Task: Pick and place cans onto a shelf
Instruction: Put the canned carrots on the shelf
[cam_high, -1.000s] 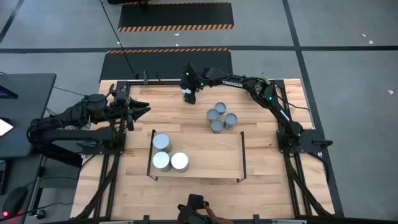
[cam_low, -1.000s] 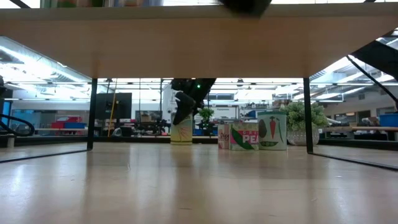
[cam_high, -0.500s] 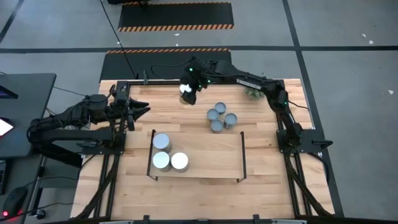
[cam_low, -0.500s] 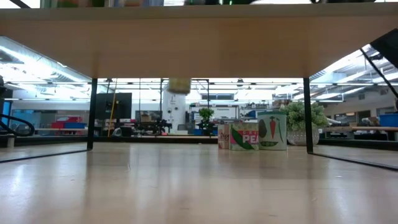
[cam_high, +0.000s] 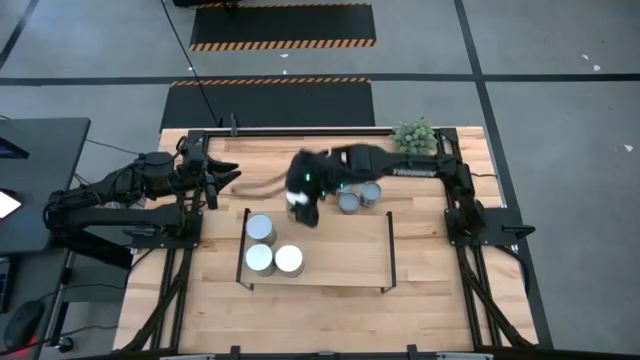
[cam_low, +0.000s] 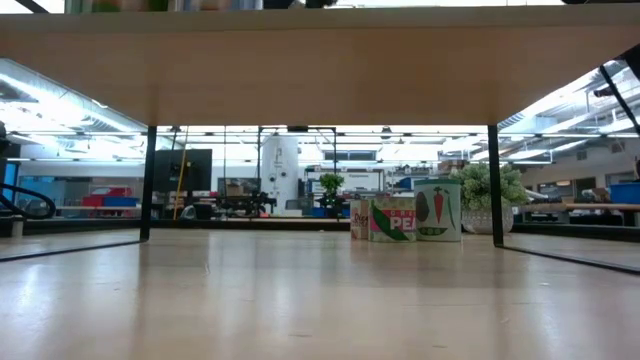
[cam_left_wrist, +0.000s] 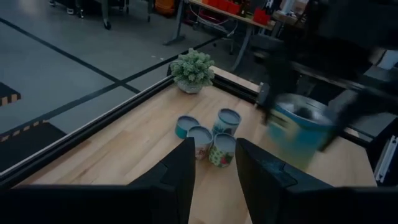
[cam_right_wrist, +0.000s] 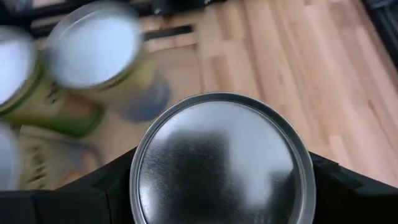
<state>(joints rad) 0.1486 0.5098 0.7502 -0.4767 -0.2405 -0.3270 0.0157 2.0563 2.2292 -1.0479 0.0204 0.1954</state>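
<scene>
Lifted shelfward: round shiny can (cam_right_wrist: 221, 163) (right end effector (cam_high: 302, 205)).

three cans (cam_high: 263, 246) on shelf (cam_high: 340, 250) left end

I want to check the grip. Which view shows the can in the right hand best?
The right wrist view: the can fills it, between the hand's fingers. The high view hides it under the arm; the left wrist view blurs it; the low view misses it.

A small green plant (cam_high: 414, 135) sits near the far right corner of the light-wood worktop (cam_high: 260, 165). Beyond the worktop's far edge, black-and-orange striped floor mats (cam_high: 283, 25) lie on grey floor. A dark desk (cam_high: 30, 180) stands off the worktop's left edge.
</scene>
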